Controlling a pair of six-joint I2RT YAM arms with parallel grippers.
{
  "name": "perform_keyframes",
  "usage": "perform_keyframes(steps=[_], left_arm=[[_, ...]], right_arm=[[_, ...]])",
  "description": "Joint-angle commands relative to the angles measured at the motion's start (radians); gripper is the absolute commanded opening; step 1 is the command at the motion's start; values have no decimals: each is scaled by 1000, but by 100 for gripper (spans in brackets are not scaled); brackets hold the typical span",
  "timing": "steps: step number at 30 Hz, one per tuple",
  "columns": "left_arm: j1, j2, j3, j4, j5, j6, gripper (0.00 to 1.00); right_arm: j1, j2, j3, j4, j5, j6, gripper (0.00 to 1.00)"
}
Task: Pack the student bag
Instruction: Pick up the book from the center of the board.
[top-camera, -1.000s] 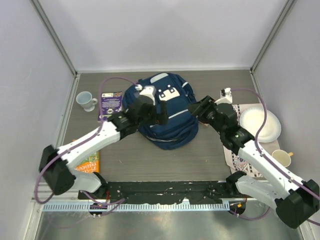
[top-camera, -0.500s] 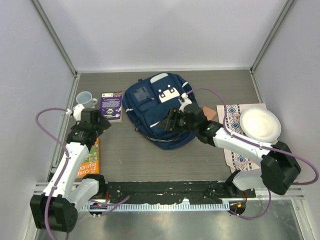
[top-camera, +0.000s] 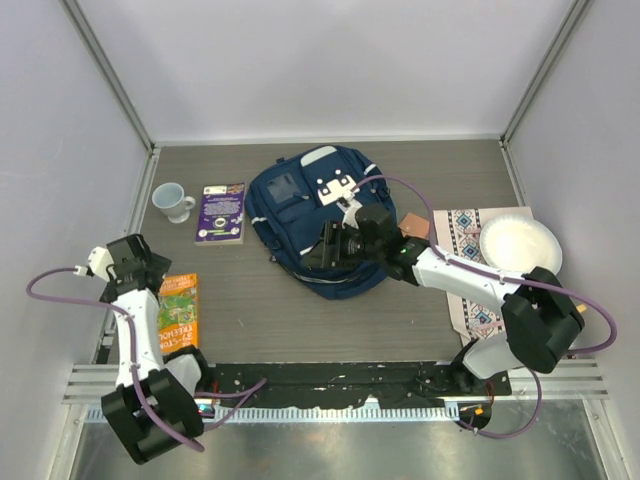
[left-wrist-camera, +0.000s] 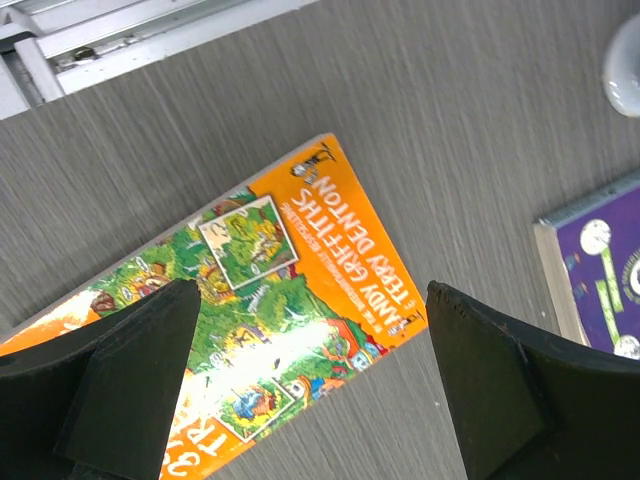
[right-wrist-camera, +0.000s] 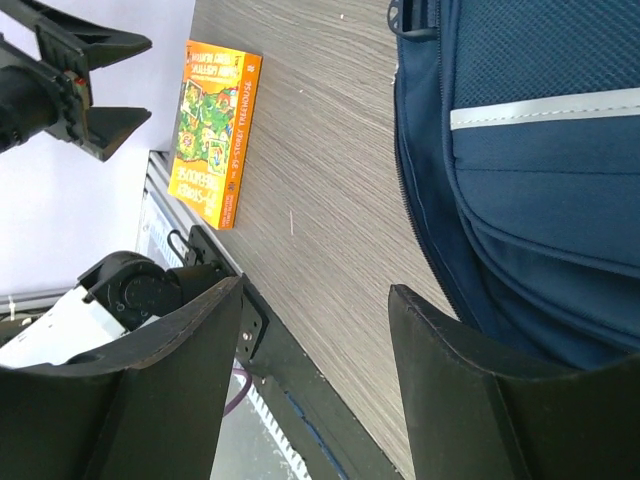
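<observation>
The bag sits mid-way across the table, toward its far edge. The right gripper hangs at its near side, jaws well apart and empty. The left gripper gapes wide, empty, over the book by the left edge.

The navy student bag lies flat on the table, just toward 12 o'clock from its middle. The right gripper hangs over the bag's 6 o'clock half, fingers pointing to 9 o'clock. The left gripper hovers at 8 o'clock beside an orange book. A purple book and a white mug sit at 10 o'clock. At 3 o'clock, a white plate rests on a patterned cloth.
</observation>
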Motion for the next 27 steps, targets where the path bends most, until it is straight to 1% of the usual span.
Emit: perform_keyframes(steps=[1,9,12,14,19,22,24,27], left_arm=[[51,47,3,67,-2,17,100],[55,81,-57,120,-168,15,100],[69,110,-58,103,-222,-35,100],[78,131,-57,109,-231,-46,100],[81,243,-55,121,-201,-74,100],[80,303,-52,129,-141,-69,100],[80,303,-54,132,-102,-57,100],[81,253,-80,155,-3,-55,100]], right_arm=[[2,7,50,20,-48,-33,66],[2,37,55,32,-77,-26,66],[4,47,58,35,-91,-25,66],[2,48,58,37,-94,-26,66],[2,50,52,40,-94,-25,66],[2,54,50,41,-94,-23,67],[2,54,49,43,-91,-23,67],[2,68,49,48,-83,-14,67]])
